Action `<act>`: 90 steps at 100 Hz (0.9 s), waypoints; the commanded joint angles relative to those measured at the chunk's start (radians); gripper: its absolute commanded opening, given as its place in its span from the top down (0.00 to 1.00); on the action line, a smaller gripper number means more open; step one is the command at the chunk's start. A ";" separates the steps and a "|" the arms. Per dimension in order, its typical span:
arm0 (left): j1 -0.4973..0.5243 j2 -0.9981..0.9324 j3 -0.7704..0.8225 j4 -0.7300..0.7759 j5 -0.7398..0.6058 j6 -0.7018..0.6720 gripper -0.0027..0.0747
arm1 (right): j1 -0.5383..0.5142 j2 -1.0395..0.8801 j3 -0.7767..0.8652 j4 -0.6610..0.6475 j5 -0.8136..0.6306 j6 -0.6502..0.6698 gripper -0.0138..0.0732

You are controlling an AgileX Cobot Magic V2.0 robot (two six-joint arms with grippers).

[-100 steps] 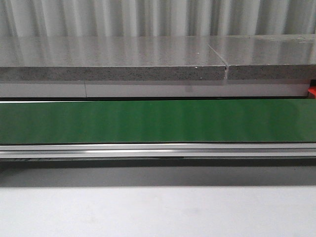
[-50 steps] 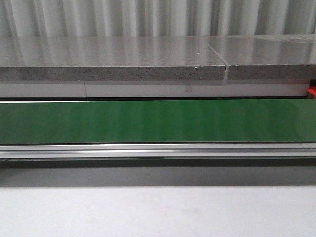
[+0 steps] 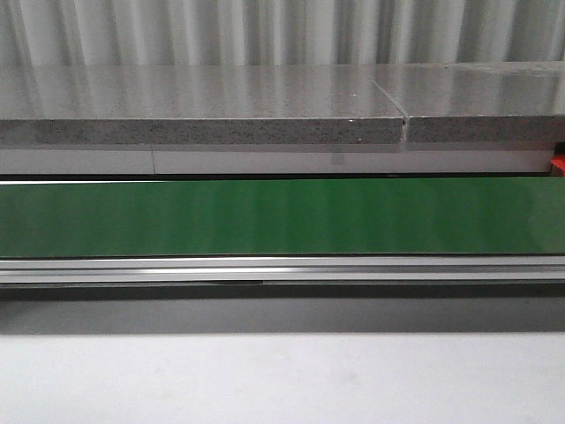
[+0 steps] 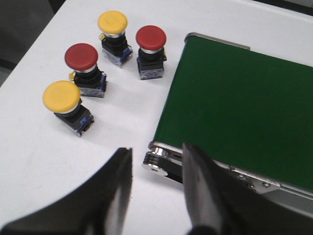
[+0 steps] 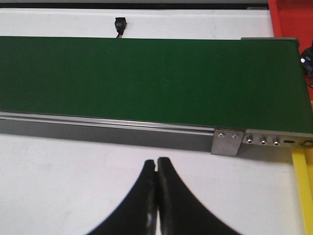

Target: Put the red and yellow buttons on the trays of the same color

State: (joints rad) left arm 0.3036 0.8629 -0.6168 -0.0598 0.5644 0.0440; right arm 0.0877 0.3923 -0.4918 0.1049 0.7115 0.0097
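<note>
In the left wrist view, two yellow buttons [image 4: 61,95] [image 4: 112,22] and two red buttons [image 4: 81,56] [image 4: 150,37] stand together on the white table beside the end of the green conveyor belt [image 4: 244,93]. My left gripper [image 4: 156,156] is open and empty, above the table near the belt's end roller, apart from the buttons. My right gripper [image 5: 156,164] is shut and empty over the white table in front of the belt [image 5: 146,78]. A red tray [image 5: 291,19] and a yellow tray's edge [image 5: 303,186] show at the belt's other end. Neither gripper shows in the front view.
The front view shows the green belt [image 3: 282,216] with its aluminium rail [image 3: 282,269], a grey stone ledge [image 3: 203,110] behind and white table in front. A small black connector [image 5: 119,24] lies beyond the belt. A dark object [image 5: 307,56] sits at the belt's end by the red tray.
</note>
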 commanded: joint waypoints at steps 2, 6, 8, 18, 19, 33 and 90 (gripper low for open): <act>0.034 0.038 -0.066 -0.013 -0.032 -0.004 0.39 | 0.003 0.004 -0.026 -0.001 -0.065 -0.010 0.98; 0.053 0.064 -0.081 -0.013 -0.016 -0.007 0.35 | 0.003 0.004 -0.026 -0.001 -0.065 -0.010 0.98; 0.063 0.079 -0.090 -0.013 -0.004 -0.007 0.34 | 0.003 0.004 -0.026 -0.001 -0.065 -0.010 0.98; 0.111 0.157 -0.139 -0.013 0.067 -0.007 0.34 | 0.003 0.004 -0.026 -0.001 -0.065 -0.010 0.98; 0.114 0.169 -0.146 -0.013 0.073 -0.007 0.34 | 0.003 0.004 -0.026 -0.001 -0.065 -0.010 0.98; 0.173 0.288 -0.225 -0.049 0.207 -0.007 0.34 | 0.003 0.004 -0.026 -0.001 -0.065 -0.010 0.98; 0.224 0.728 -0.510 -0.025 0.410 0.005 0.34 | 0.003 0.004 -0.026 -0.001 -0.066 -0.010 0.98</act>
State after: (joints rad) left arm 0.5242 1.5767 -1.0737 -0.0812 0.9727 0.0480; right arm 0.0877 0.3923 -0.4918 0.1049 0.7115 0.0097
